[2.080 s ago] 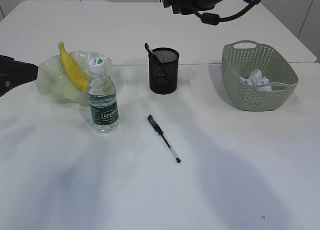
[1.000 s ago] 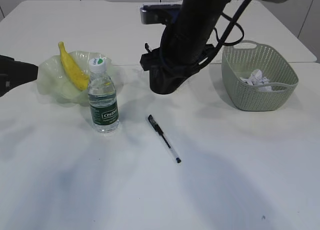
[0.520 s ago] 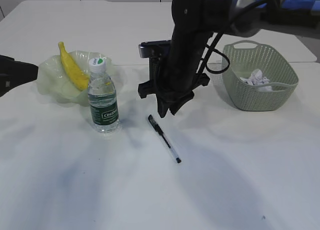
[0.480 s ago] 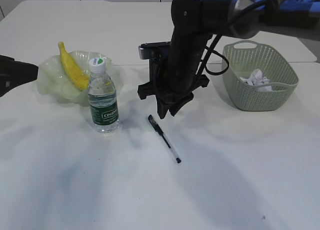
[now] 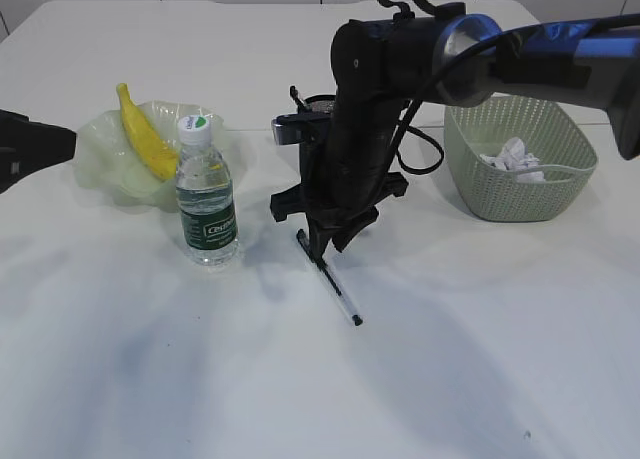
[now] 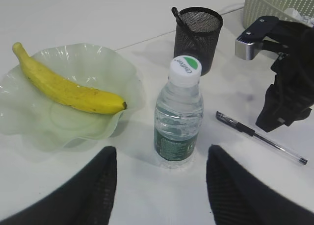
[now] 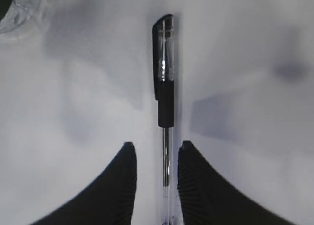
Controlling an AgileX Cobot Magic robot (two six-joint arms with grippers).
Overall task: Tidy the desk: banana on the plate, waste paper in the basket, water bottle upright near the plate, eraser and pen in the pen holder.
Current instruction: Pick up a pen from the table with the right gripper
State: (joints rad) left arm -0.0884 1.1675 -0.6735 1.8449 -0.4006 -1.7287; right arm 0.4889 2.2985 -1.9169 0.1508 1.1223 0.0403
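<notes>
A clear pen with a black cap (image 5: 340,297) lies on the white table, also in the right wrist view (image 7: 166,97) and the left wrist view (image 6: 260,139). My right gripper (image 5: 324,247) is low over it, open, its jaws (image 7: 156,154) still above the barrel. The banana (image 5: 145,134) lies on the pale green plate (image 5: 100,169). The water bottle (image 5: 207,194) stands upright beside the plate. My left gripper (image 6: 162,151) is open and empty, well away from the bottle (image 6: 179,122). The black mesh pen holder (image 6: 198,26) is largely hidden behind the right arm. The eraser is out of view.
The grey-green basket (image 5: 520,174) at the right holds crumpled paper (image 5: 512,157). A dark pen (image 6: 177,16) sticks out of the holder. The right arm (image 5: 365,129) stands between the holder and the front of the table.
The right arm came down from above the pen holder toward the front of the table. Its jaws are now above the pen. Left arm, bottle and banana have not moved.
</notes>
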